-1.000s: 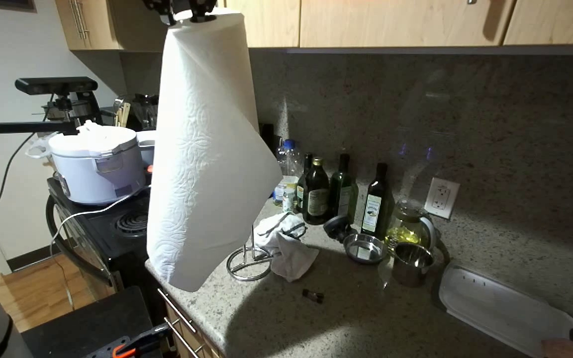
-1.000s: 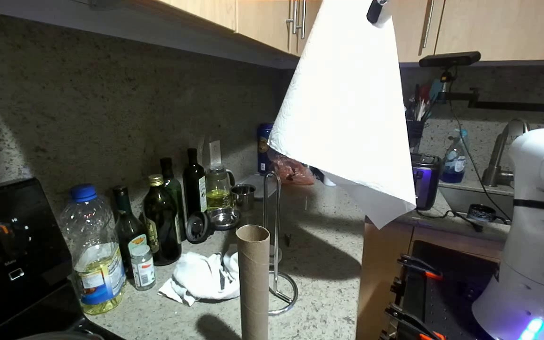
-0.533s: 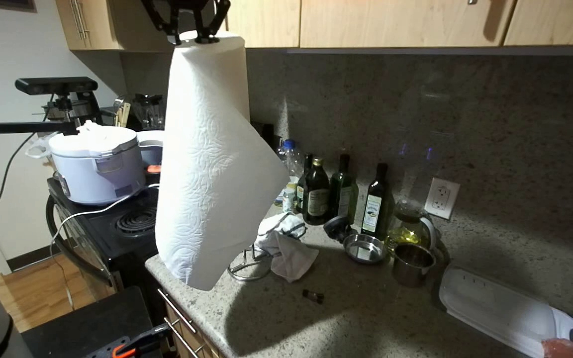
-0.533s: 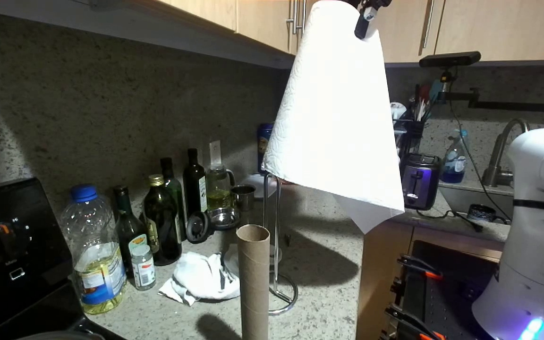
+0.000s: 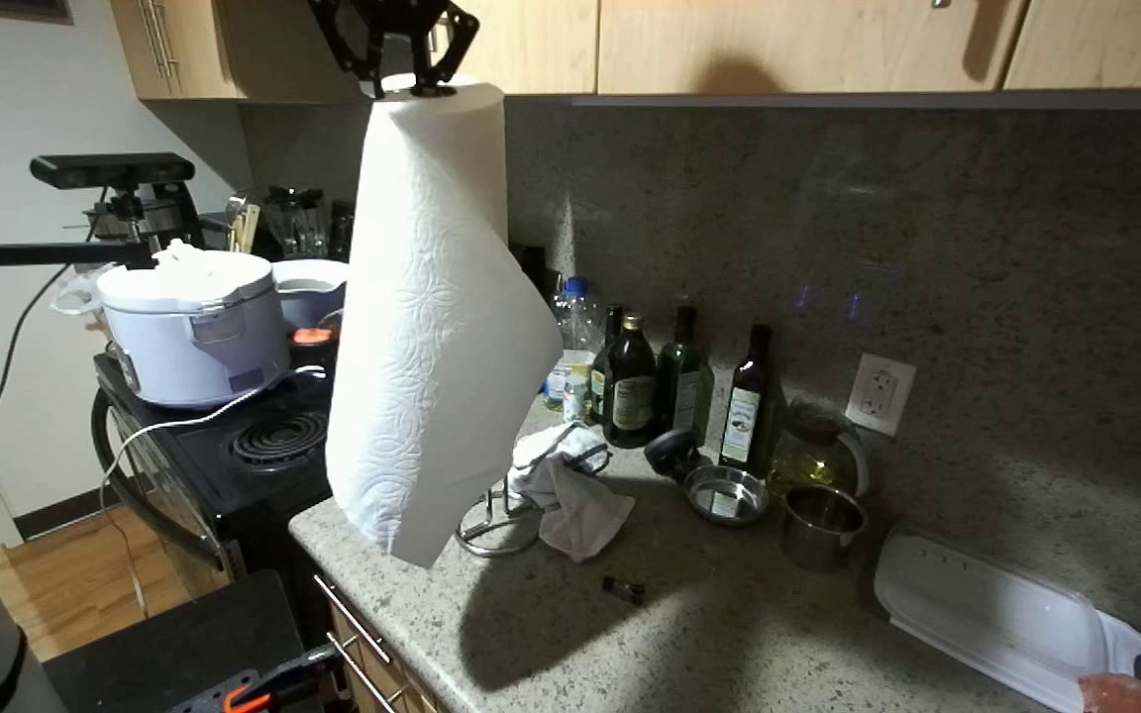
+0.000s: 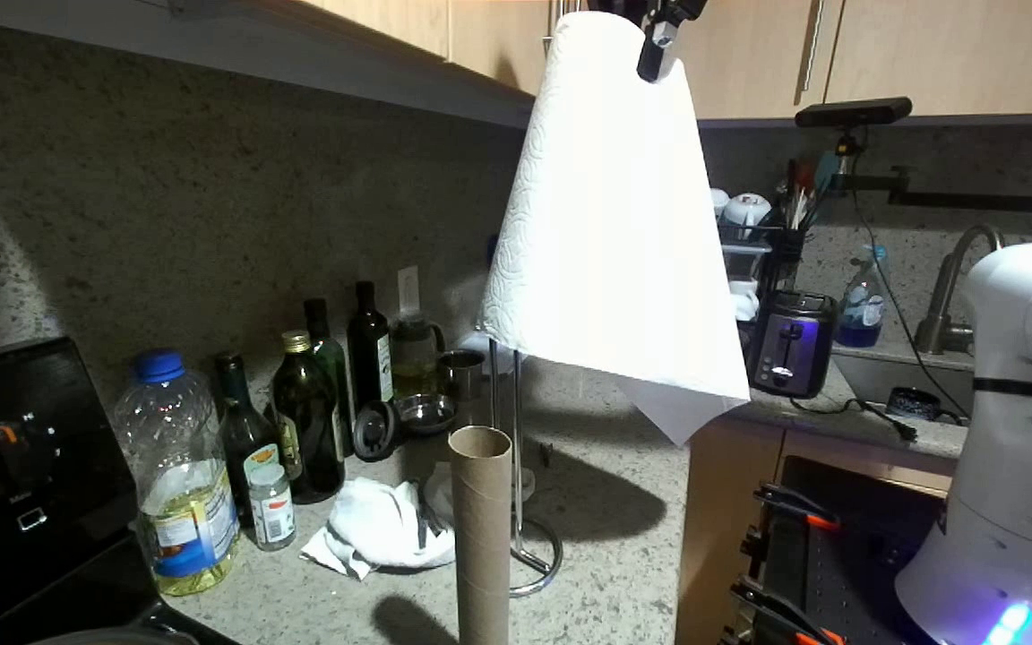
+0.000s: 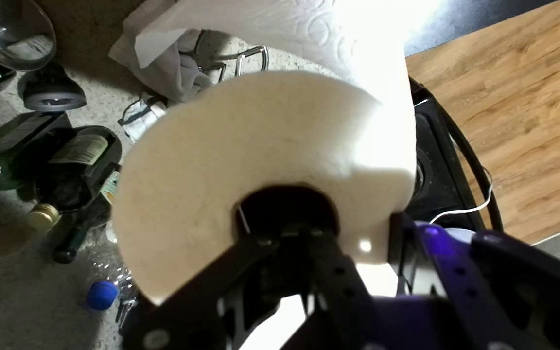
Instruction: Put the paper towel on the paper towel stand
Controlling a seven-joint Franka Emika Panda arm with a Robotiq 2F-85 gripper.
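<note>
The paper towel (image 5: pixel 432 327) is a tall white roll hanging above the counter, a loose sheet draping down its side; it also shows in an exterior view (image 6: pixel 610 233) and in the wrist view (image 7: pixel 255 131). My gripper (image 5: pixel 402 89) pinches the roll's top wall; in the wrist view (image 7: pixel 345 233) one finger is in the core hole and one outside. The roll tilts slightly. The paper towel stand (image 5: pixel 499 553) is a chrome wire loop on a ring base; in an exterior view (image 6: pixel 518 439) its top is hidden behind the roll's lower edge, seemingly touching. Its wire also shows in the wrist view (image 7: pixel 264 56).
A crumpled white cloth (image 5: pixel 575 505) lies against the stand's base. A cardboard tube (image 6: pixel 482 537) stands upright in front of the stand. Several bottles (image 5: pixel 632 386) line the wall. A white pot (image 5: pixel 194 332) sits on the stove. Upper cabinets (image 5: pixel 788 50) hang above.
My gripper has moved down and sideways with the roll, toward the stand. The stand's upright now leans slightly left in an exterior view, and its top has become hidden.
</note>
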